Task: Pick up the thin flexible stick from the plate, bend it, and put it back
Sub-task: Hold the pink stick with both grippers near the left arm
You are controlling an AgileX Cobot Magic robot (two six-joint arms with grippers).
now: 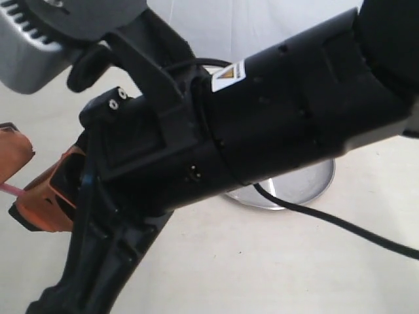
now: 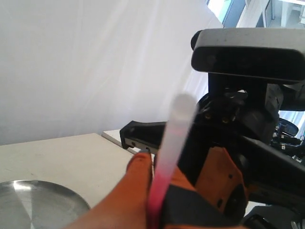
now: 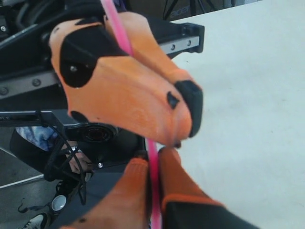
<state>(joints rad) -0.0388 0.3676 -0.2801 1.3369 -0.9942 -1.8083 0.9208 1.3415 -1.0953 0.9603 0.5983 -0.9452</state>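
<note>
Both grippers hold the thin flexible stick above the table. In the left wrist view the stick [image 2: 167,148] is pink low down with a whitish tip, and my left gripper [image 2: 153,167] is shut on it. My right gripper [image 3: 153,162] is shut on the pink stick [image 3: 152,177] close under the left gripper's orange fingers [image 3: 124,90]. The stretch of stick that shows runs almost straight. The silver plate [image 2: 33,205] lies on the table below. In the exterior view a black arm hides most of the plate [image 1: 304,186], and only a short pink end of the stick [image 1: 12,189] shows beside orange fingers [image 1: 46,196].
The beige table [image 3: 252,95] spreads around the plate. A black arm [image 1: 275,111] crosses most of the exterior view, with a black cable [image 1: 340,226] trailing over the table. The table's edge and floor clutter [image 3: 52,191] appear in the right wrist view.
</note>
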